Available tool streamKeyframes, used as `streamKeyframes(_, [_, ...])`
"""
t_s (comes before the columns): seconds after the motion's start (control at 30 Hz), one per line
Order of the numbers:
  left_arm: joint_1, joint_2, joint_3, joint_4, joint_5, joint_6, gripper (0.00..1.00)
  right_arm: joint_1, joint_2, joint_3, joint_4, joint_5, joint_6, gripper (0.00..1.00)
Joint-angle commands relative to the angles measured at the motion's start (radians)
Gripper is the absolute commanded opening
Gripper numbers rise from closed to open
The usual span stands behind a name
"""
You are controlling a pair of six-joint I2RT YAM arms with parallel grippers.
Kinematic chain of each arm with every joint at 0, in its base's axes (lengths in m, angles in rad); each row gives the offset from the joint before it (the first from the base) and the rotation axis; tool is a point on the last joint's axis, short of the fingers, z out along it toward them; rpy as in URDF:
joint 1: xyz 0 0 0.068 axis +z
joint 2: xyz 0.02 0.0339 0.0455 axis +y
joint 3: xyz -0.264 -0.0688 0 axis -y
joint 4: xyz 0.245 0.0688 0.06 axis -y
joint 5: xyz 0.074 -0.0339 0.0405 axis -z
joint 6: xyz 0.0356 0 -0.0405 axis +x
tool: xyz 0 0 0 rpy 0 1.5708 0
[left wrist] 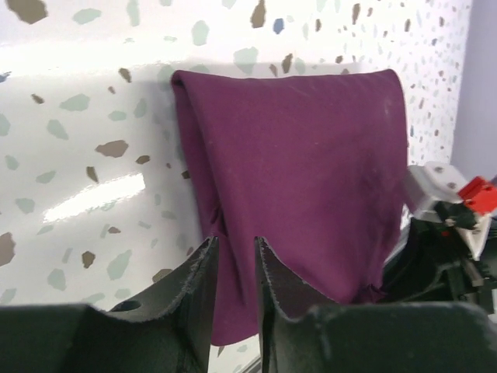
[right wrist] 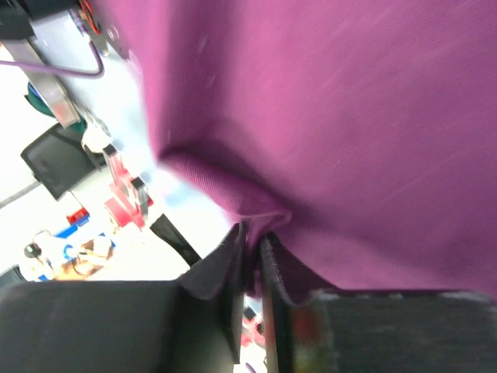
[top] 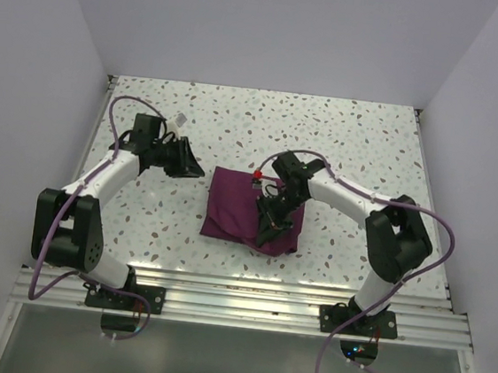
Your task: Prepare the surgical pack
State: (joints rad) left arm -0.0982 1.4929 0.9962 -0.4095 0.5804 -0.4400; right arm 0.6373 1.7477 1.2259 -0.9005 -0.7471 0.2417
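The surgical pack (top: 240,205) is a dark purple cloth folded into a flat bundle in the middle of the speckled table. Tray, instruments and gauze are hidden. My right gripper (top: 267,233) is raised above the bundle's near part. In the right wrist view its jaws (right wrist: 254,235) pinch a raised fold of the purple cloth (right wrist: 349,116), with only a thin gap between them. My left gripper (top: 194,165) hovers left of the bundle, apart from it. Its fingers (left wrist: 235,247) stand a little apart with nothing between them, and the purple cloth (left wrist: 303,171) lies beyond.
White walls close the table (top: 351,144) on the left, back and right. An aluminium rail (top: 245,304) runs along the near edge by the arm bases. A small pale part of the left arm's wrist shows at the back left. The right arm's wrist (left wrist: 454,206) shows beside the bundle.
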Motion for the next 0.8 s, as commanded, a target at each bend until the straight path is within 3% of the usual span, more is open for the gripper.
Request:
streamKeyframes(0.0, [0.006,-0.006,0.002,0.083,0.128,-0.014,0.27,0.022,0.03,-0.023,-0.047,-0.015,-0.007,0.18])
streamKeyframes(0.17, [-0.029,0.015,-0.001,0.135,0.216,-0.02,0.22,0.033,0.024,-0.006,-0.09,-0.028,-0.05,0.39])
streamKeyframes(0.37, [-0.15,0.082,-0.005,0.169,0.245,-0.043,0.19,0.009,-0.04,0.102,-0.049,0.068,0.039,0.45])
streamKeyframes(0.5, [-0.201,0.128,-0.011,0.161,0.256,-0.043,0.15,0.002,-0.083,0.121,0.024,0.04,0.148,0.66])
streamKeyframes(0.6, [-0.201,0.151,-0.025,0.112,0.236,-0.005,0.12,-0.001,-0.114,0.093,0.072,0.035,0.18,0.67])
streamKeyframes(0.7, [-0.201,0.15,-0.039,0.049,0.193,0.033,0.08,-0.024,-0.094,0.106,0.015,0.078,0.148,0.65])
streamKeyframes(0.73, [-0.201,0.144,-0.044,0.023,0.176,0.043,0.07,-0.042,-0.096,0.107,-0.001,0.142,0.136,0.63])
streamKeyframes(0.77, [-0.201,0.129,-0.051,0.014,0.153,0.049,0.05,-0.062,-0.099,0.113,-0.017,0.179,0.131,0.55])
